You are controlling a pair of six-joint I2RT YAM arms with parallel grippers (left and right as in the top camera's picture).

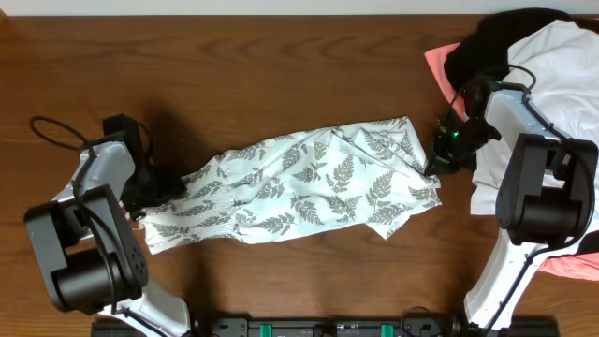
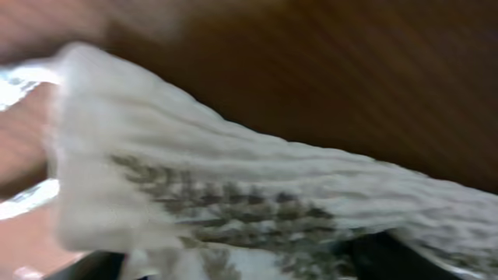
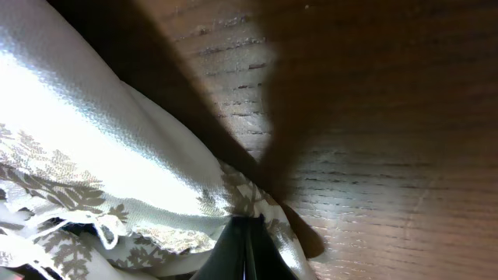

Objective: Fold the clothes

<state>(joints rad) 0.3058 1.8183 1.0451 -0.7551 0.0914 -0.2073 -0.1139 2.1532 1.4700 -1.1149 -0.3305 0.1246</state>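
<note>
While the clothes (image 1: 299,183) lie stretched across the middle of the bench (image 1: 281,75), rumpled and not yet folded, each end is attended by one arm.

Left end: the left hand (image 1: 159,187) is set at the narrow, ribbed end of the cloth. In the left wrist view only blurred ribbed fabric (image 2: 233,179) is seen close up, with the fern print below it. The fingers are barely made out, but this hand is still spread, not yet pinching.

Middle: the cloth is bunched into long creases running left to right. No clean fold line is seen.

Right end: the right hand (image 1: 438,161) is met at the far edge of the cloth. In the right wrist view its fingers (image 3: 245,245) are pressed together, and the hem (image 3: 93,155) appears to be pinched there, raised off the bench with a shadow thrown under it.

Far right: a black garment (image 1: 496,47), a white garment (image 1: 562,65) and a pink garment (image 1: 435,65) are heaped apart from the job.

Step judged: taking hold of both ends to spread the cloth flat, before the first fold. Next move calls for a sure grip on the left, then an even outward pull so the creases are drawn out. Should one end slip, the cloth would likely bunch again.
</note>
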